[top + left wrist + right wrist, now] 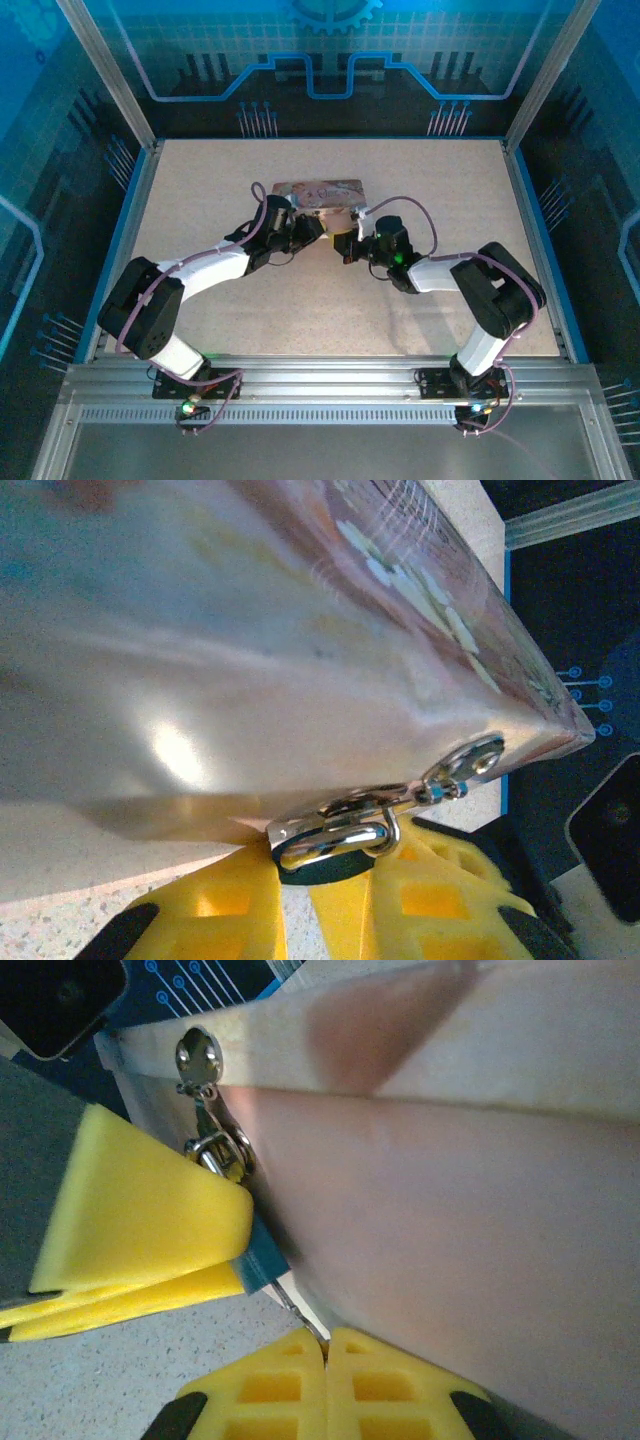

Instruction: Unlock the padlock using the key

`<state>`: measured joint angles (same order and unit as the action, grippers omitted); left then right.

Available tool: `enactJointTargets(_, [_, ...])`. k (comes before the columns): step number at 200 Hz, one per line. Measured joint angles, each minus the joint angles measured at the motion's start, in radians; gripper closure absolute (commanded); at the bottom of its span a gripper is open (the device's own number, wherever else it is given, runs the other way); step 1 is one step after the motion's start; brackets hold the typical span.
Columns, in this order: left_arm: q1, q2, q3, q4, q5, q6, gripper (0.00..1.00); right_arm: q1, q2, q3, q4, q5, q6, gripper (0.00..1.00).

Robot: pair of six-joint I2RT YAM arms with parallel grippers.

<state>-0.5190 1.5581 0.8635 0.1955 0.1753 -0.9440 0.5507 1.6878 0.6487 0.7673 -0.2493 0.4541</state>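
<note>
Left wrist: L jaws clamp padlock [326, 852] by tin [250, 680]; R jaws pinch key [297, 1312].

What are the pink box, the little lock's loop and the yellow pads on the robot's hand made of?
The box looks like sheet metal, glossy and printed: it throws a bright glare. The shackle of the padlock seems polished steel, mirror-bright. The yellow fingertips look like matte moulded plastic or rubber, waffle-pocketed.

White links [215, 265], black joints [150, 305], lilac cables [405, 198], yellow gridded pincer pads [440, 900]
</note>
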Motion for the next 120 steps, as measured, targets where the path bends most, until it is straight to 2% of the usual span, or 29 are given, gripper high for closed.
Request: enactJointTargets(120, [0.000, 0.005, 0.000, 0.026, 0.013, 0.000, 0.88, 0.007, -0.005, 0.016, 0.002, -0.009, 0.014, 1.00])
